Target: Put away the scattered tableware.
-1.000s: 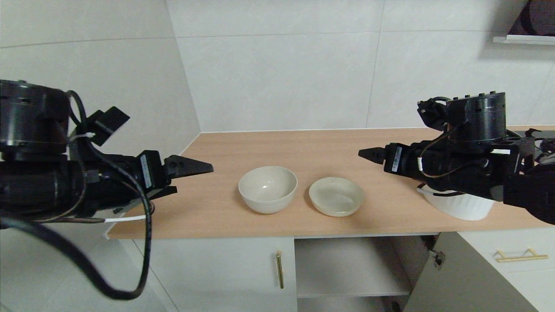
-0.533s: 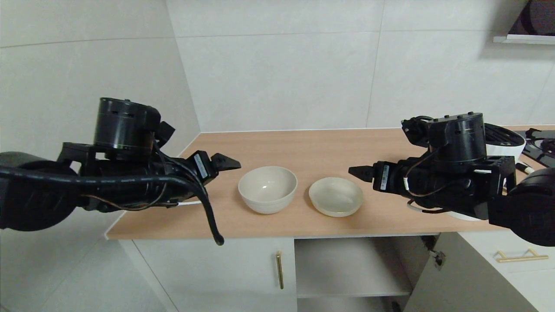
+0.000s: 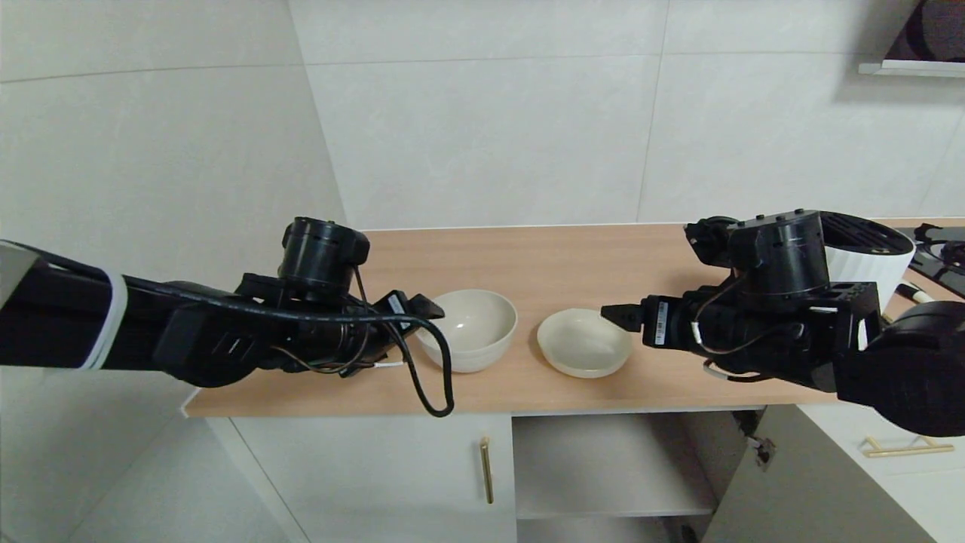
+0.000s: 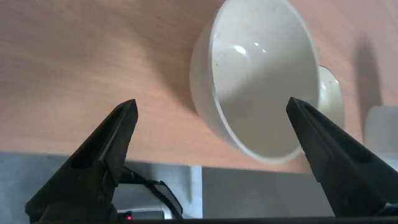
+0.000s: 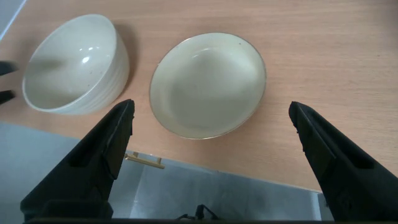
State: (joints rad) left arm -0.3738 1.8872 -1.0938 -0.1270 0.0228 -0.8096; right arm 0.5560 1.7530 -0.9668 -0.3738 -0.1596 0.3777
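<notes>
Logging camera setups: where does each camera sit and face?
Head view: on the head, looking forward and down at the counter; left gripper and right gripper show.
Left wrist view: on the left arm, facing the deep bowl between its open fingers.
Right wrist view: on the right arm, facing the shallow bowl between its open fingers.
All share the deep bowl.

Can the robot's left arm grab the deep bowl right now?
Probably yes. The left gripper is open and sits right beside the deep bowl, with its fingers spread wide. Nothing on the countertop lies between them.
</notes>
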